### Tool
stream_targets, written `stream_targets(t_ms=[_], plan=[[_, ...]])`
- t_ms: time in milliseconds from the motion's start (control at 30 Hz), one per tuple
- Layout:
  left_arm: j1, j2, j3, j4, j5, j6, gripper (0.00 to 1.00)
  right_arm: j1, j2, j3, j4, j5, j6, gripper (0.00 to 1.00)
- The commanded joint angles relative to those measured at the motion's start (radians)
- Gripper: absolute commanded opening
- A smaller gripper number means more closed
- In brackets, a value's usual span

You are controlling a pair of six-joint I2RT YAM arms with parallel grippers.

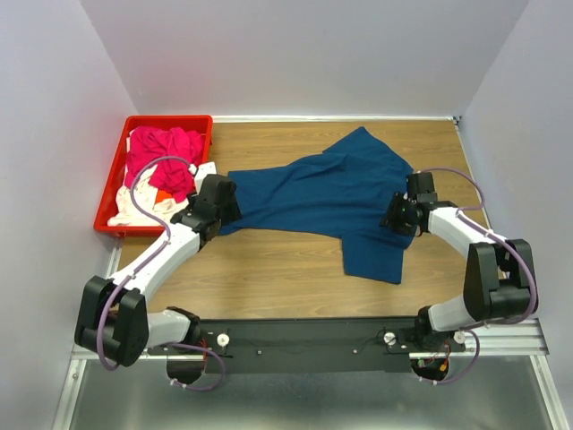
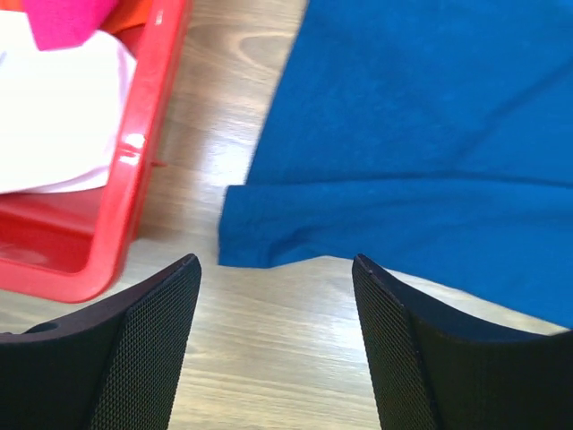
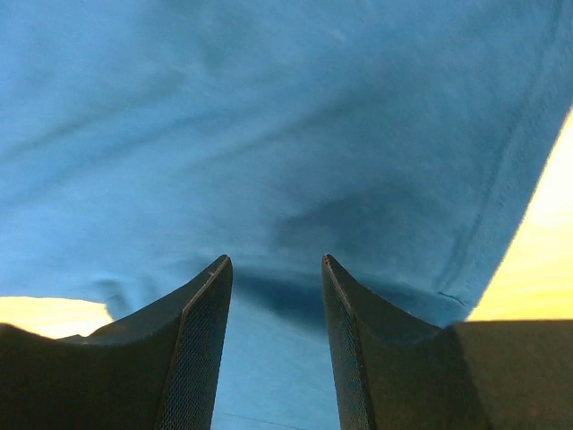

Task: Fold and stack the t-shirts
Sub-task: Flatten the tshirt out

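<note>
A dark blue t-shirt lies spread and rumpled across the middle of the wooden table. My left gripper stands open just short of the shirt's left edge, with only bare wood between its fingers. At the shirt's right side, my right gripper hangs low over the blue cloth. Its jaws are apart, and cloth shows under the gap between them. A magenta-pink t-shirt, a white one and a bit of orange cloth are heaped in the crate.
The red plastic crate stands at the table's far left, and its near wall is close beside my left gripper. Grey walls close the table on three sides. Bare wood shows in front of the shirt.
</note>
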Motion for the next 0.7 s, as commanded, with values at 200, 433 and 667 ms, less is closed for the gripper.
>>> stream_targets(t_ms=[200,433,667], plan=[[0.015,-0.065,-0.143,0.080,0.158,-0.109,0.68,-0.157,0.048,-0.043,-0.024,0.137,0.082,0.51],[0.061,-0.112,-0.214,0.088,0.192,-0.183,0.72,-0.234,0.078,-0.023,0.027,0.012,0.087,0.51],[0.102,-0.140,-0.237,0.105,0.196,-0.218,0.72,-0.165,-0.049,-0.038,0.033,0.020,0.010,0.51]])
